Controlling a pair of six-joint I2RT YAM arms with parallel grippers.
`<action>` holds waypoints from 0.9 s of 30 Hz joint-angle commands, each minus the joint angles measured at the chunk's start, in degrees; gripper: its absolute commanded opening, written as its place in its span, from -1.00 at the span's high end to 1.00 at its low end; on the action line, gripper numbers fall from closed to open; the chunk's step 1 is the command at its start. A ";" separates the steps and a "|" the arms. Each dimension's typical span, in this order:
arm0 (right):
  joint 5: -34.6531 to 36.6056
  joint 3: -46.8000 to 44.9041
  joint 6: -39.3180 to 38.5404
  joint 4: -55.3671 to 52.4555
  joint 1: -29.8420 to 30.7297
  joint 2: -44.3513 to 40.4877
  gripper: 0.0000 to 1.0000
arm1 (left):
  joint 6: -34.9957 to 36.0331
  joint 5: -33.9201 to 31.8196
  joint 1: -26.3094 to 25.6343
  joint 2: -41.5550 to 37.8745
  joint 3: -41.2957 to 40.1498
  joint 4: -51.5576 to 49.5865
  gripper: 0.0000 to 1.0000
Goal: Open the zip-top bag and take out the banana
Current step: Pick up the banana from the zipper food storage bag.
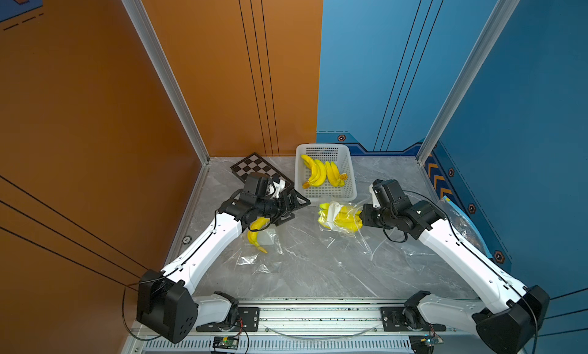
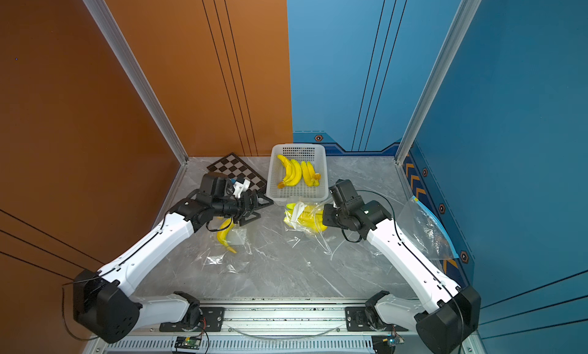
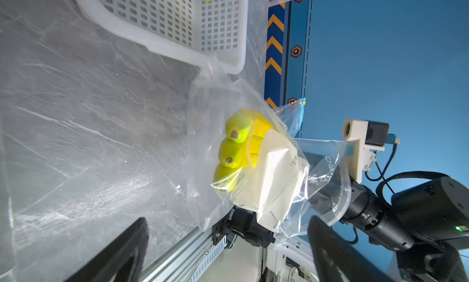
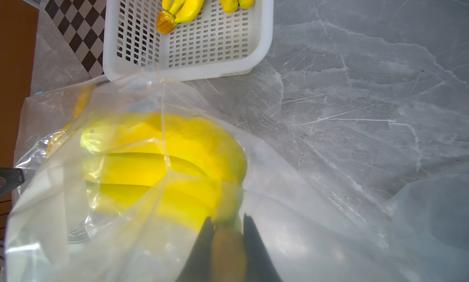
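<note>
A clear zip-top bag [image 1: 331, 229] [image 2: 294, 233] is held up in the air just in front of the basket in both top views, with a yellow banana bunch [image 1: 345, 220] [image 2: 307, 220] [image 3: 236, 151] [image 4: 165, 166] and a white card [image 3: 274, 181] inside. My right gripper [image 1: 361, 215] [image 2: 323, 217] [image 4: 228, 232] is shut on the bunch's brown stem, and the bag's loose mouth [image 3: 337, 192] drapes round it. The left gripper [image 1: 294, 210] [image 2: 257, 211] [image 3: 225, 252] stands wide open to the bag's left, apart from it, with nothing between its fingers.
A white basket [image 1: 299, 177] [image 2: 270, 177] [image 3: 177, 47] [image 4: 177, 75] at the back holds two banana bunches. A checkerboard [image 1: 254, 169] [image 4: 73, 27] lies at the back left. Under the left arm lies another bagged banana [image 1: 256, 236] [image 2: 224, 234]. An empty blue-zip bag [image 1: 461, 225] leans on the right wall.
</note>
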 commanded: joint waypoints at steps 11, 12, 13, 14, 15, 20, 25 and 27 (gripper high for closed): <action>-7.03 0.01 4.94 3.67 -2.71 0.68 0.72 | -7.17 3.45 -5.94 1.79 -8.18 17.15 -0.96; -7.74 0.05 5.04 4.01 -2.71 0.85 0.73 | -7.09 3.36 -6.20 2.32 -8.21 17.76 -0.96; -8.21 0.26 5.12 4.16 -2.71 0.94 0.73 | -7.12 3.26 -6.31 2.83 -8.23 18.37 -1.00; -8.51 0.42 5.23 4.04 -2.71 1.11 0.73 | -7.31 3.17 -6.31 3.14 -8.11 19.05 -0.92; -8.76 0.53 5.24 4.04 -2.71 1.12 0.73 | -7.60 3.24 -6.31 3.55 -8.06 19.99 -0.79; -9.25 0.24 5.62 4.07 -2.71 0.96 0.73 | -8.78 3.84 -6.03 5.34 -7.54 21.99 0.16; -8.90 -0.68 5.41 4.08 -2.97 0.73 0.73 | -9.21 3.85 -5.36 4.94 -7.57 22.32 0.17; -8.97 -0.99 5.50 4.06 -3.28 0.94 0.72 | -9.60 4.48 -5.08 4.74 -7.79 22.63 0.11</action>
